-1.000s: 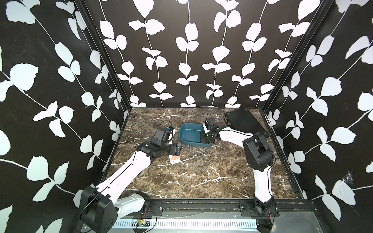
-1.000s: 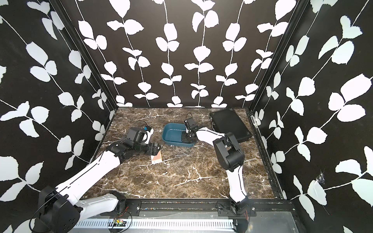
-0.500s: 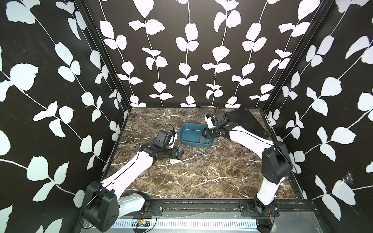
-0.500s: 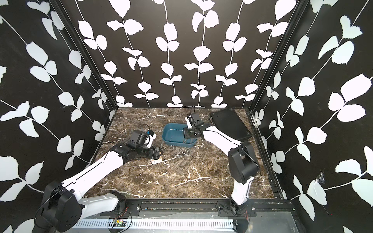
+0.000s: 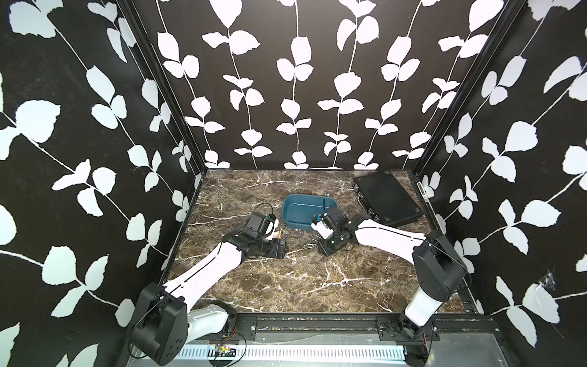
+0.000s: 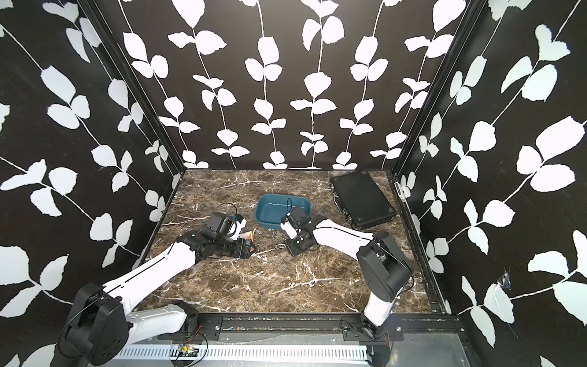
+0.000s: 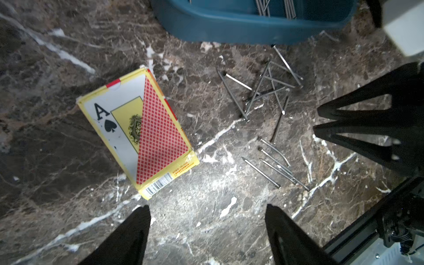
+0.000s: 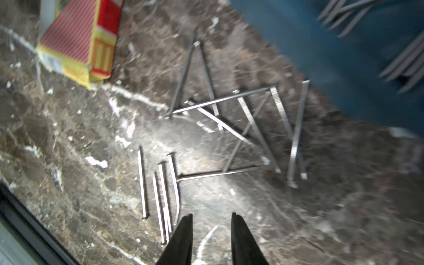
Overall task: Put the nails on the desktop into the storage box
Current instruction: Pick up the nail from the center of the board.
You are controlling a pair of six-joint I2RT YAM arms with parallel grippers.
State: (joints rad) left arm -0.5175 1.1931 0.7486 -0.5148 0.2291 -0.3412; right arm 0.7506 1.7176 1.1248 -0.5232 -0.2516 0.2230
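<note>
Several silvery nails lie on the brown marble desktop (image 5: 286, 286) just in front of the teal storage box (image 5: 309, 211) (image 6: 282, 213): a crossed tangle (image 7: 259, 91) (image 8: 229, 114) and a neat row (image 7: 275, 165) (image 8: 160, 188). More nails (image 8: 401, 62) lie inside the box. My right gripper (image 8: 211, 216) (image 5: 327, 248) hovers low beside the row, its jaws a narrow gap apart with nothing between them. My left gripper (image 7: 207, 210) (image 5: 279, 248) stands wide open over bare marble, left of the nails.
A yellow and red playing-card box (image 7: 137, 130) (image 8: 78, 41) lies on the marble beside the left gripper. A flat black case (image 5: 386, 198) sits at the back right. Patterned walls close in three sides; a black rail (image 5: 317, 321) runs along the front edge.
The right arm has swung from over the storage box down to the desktop in front of it, and its jaws have parted a little. The left arm has shifted slightly forward.
</note>
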